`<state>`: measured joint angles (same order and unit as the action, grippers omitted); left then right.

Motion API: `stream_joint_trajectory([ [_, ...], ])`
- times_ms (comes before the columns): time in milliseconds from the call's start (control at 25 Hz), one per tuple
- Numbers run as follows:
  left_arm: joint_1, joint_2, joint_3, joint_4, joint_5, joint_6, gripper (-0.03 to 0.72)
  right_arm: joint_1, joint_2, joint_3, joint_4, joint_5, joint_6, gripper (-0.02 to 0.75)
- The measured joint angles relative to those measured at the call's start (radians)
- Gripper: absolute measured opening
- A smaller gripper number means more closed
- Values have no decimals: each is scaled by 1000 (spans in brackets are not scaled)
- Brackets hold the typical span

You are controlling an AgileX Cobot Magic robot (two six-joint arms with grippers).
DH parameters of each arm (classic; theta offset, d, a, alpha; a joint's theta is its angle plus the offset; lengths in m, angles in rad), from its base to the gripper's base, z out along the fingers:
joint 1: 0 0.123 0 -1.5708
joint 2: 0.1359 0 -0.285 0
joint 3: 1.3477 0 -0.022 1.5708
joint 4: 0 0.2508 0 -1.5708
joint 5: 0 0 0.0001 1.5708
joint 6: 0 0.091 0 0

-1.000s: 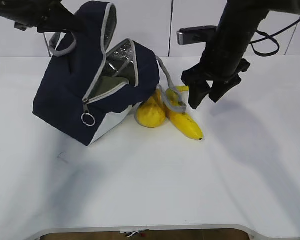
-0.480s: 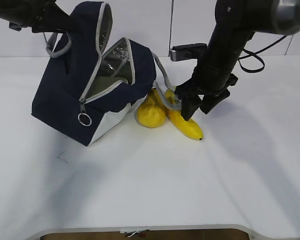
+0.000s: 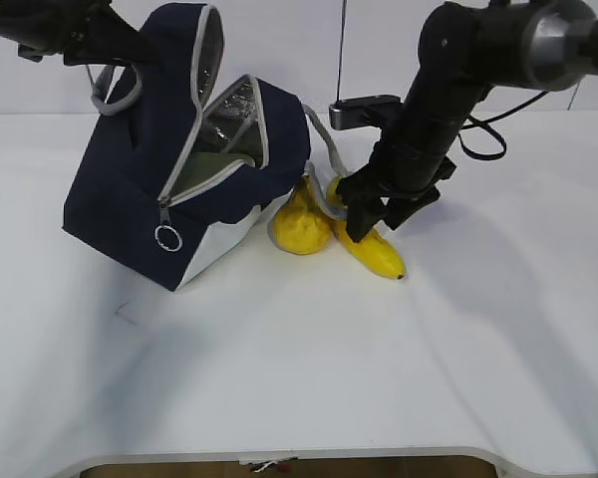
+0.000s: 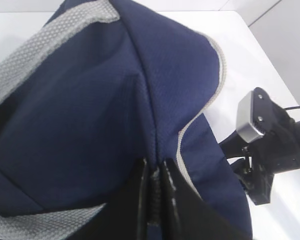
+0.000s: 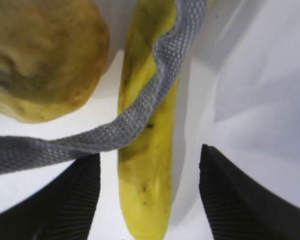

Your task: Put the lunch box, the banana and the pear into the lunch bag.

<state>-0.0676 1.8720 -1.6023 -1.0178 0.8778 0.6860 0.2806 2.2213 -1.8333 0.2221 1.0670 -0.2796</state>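
Two black fingers (image 5: 55, 200) of the right gripper (image 3: 371, 221) are spread wide, one on each side of the banana (image 3: 371, 249). They do not squeeze it yet. The banana lies on the white table (image 3: 279, 378), just beside the pear (image 3: 299, 227), and both sit right next to the lunch bag (image 3: 140, 199). The left gripper (image 4: 154, 200) has its fingers pressed together, pinching the blue cloth of the bag and holding the bag tipped up with its mouth open. Something pale green shows inside the mouth. It may be the lunch box, but I cannot tell.

What could go wrong? A grey rope handle (image 5: 140, 115) of the bag lies across the banana. If the fingers close now, they may catch the rope too. Then lifting the banana could tug the bag and pull it out of the left grip. The banana is smooth and round, so it could also slip or roll against the pear.

The right wrist view shows most clearly the rope lying on the banana and how the fingers stand around it. The outside view shows the whole bag, tilted, with its open zipper, which the right wrist view does not. The left wrist view shows the pinch on the cloth up close.
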Motion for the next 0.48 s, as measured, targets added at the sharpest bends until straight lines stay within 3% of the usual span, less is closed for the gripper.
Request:
stream_joint_trajectory([
  [480, 0, 0, 0, 0, 0, 0, 13, 0, 37, 0, 13, -4, -6, 500],
])
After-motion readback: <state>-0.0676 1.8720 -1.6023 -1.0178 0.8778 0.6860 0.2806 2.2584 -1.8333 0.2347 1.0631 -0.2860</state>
